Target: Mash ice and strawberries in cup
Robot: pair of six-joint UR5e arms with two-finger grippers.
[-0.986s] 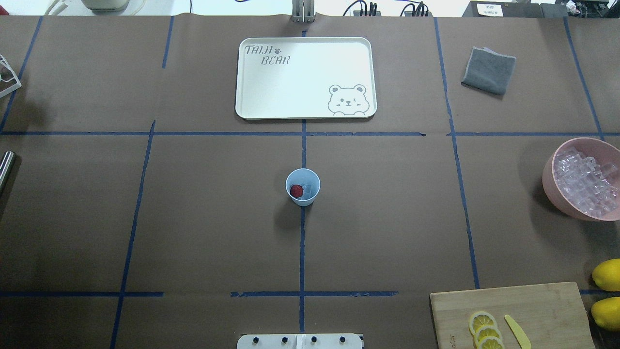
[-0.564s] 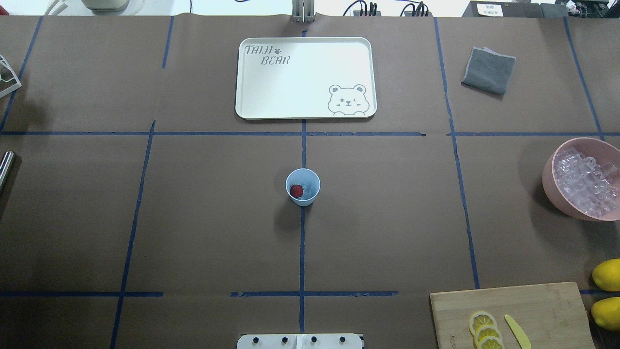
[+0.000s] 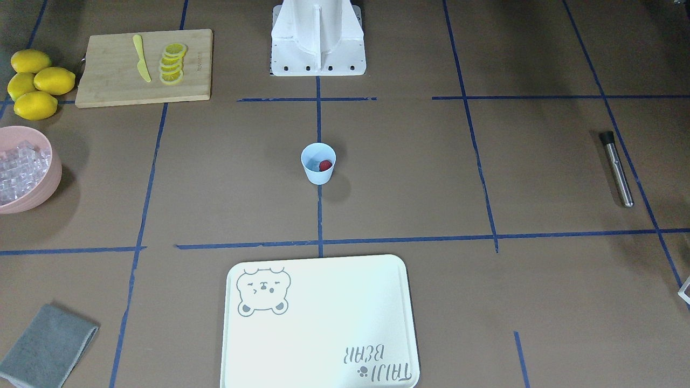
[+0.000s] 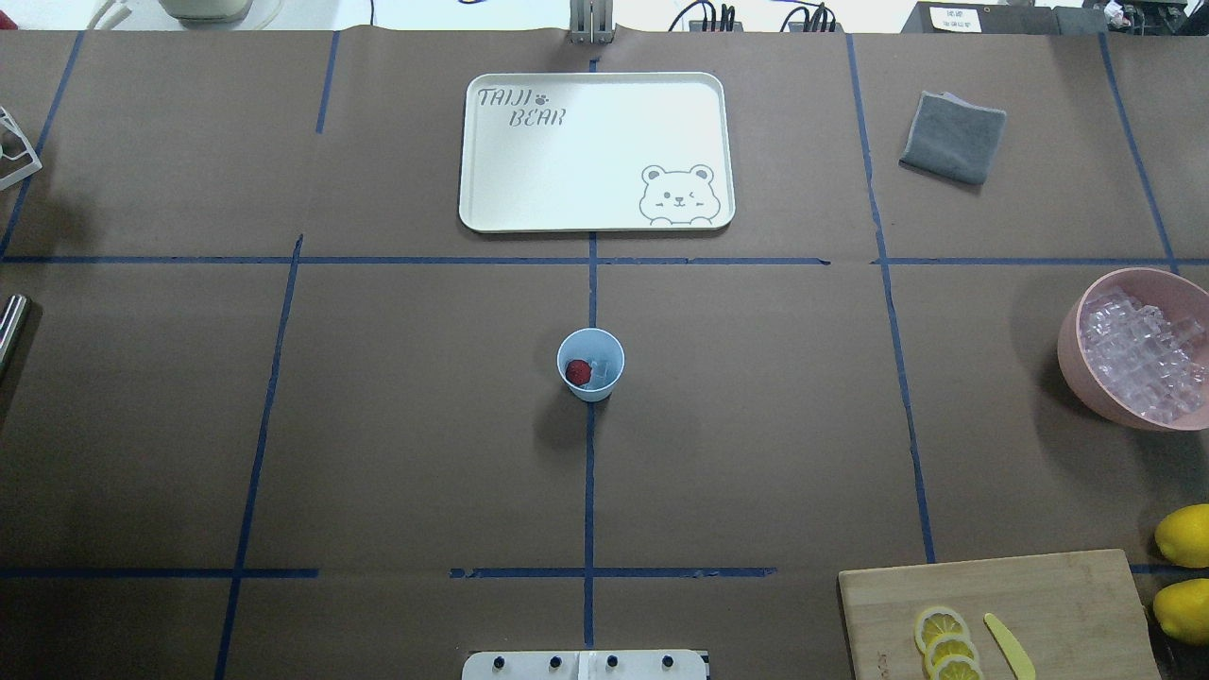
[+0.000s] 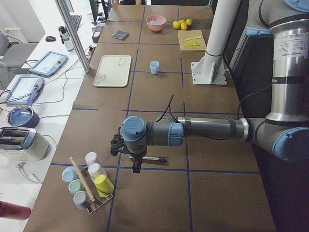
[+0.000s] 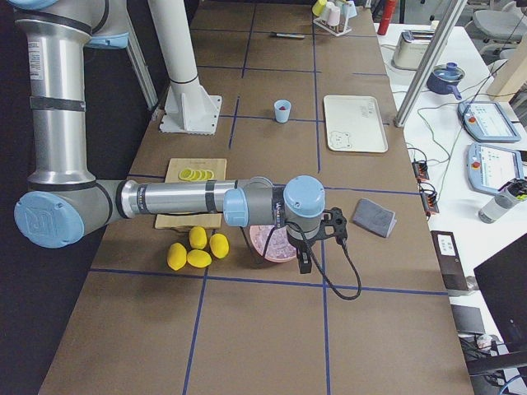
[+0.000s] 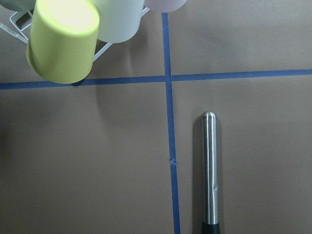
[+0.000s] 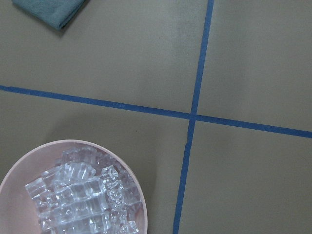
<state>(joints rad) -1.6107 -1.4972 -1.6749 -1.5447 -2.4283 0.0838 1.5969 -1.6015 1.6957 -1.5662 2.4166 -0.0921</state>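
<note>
Centrally, the cup (image 4: 590, 364) stands upright on a blue tape line, with one strawberry (image 4: 578, 372) and a little ice (image 4: 599, 376) inside it, side by side at the bottom. Neither arm is near the cup. My left gripper (image 5: 135, 162) hangs well apart from the cup toward my left end of the table, above a steel rod (image 7: 210, 170) with a black end that lies flat on the paper. My right gripper (image 6: 305, 262) hangs well apart from the cup on the other side, over the pink bowl (image 4: 1072, 359) of ice cubes. No fingers show in either wrist view, so I cannot tell whether either hand is spread or pressed together; neither appears to hold anything. By my judgement the rod is stiff, smooth and likely slippery, best pinched across its middle. The cup looks light and easily tipped, so its wall needs steadying while the berry, soft, and the cubes, hard and slick, are pressed.
</note>
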